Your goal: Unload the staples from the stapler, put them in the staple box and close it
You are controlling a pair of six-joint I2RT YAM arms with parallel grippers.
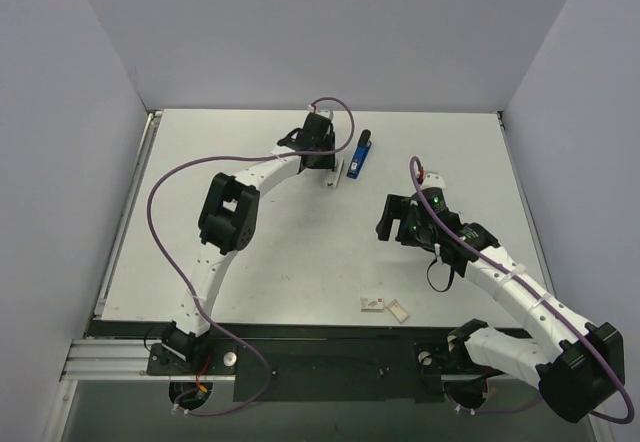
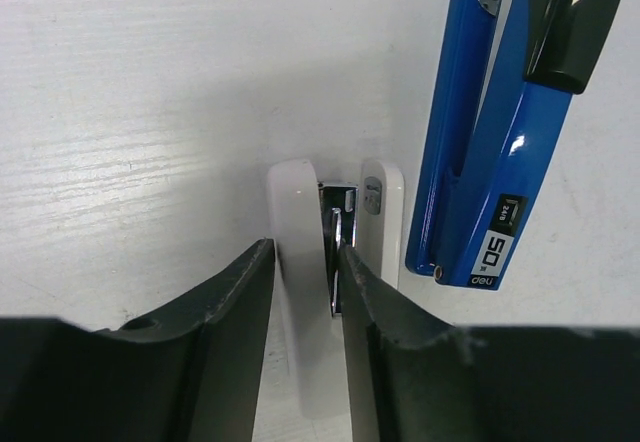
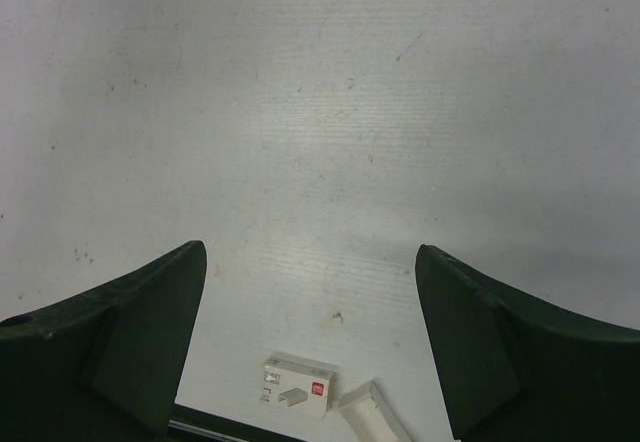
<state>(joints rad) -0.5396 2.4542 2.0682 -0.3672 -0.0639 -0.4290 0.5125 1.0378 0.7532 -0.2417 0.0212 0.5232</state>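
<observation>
A white stapler lies on the table with its metal staple channel showing between two white halves; in the top view the white stapler is small, by the left wrist. My left gripper straddles its left white half, both fingers pressed against that half's sides. The left gripper is at the far middle of the table. A blue stapler lies shut just right of the white one, also seen as the blue stapler. My right gripper hangs open over bare table, holding nothing.
A small staple box and a white box sleeve lie near the table's front edge, also visible as the staple box. Grey walls enclose the table on three sides.
</observation>
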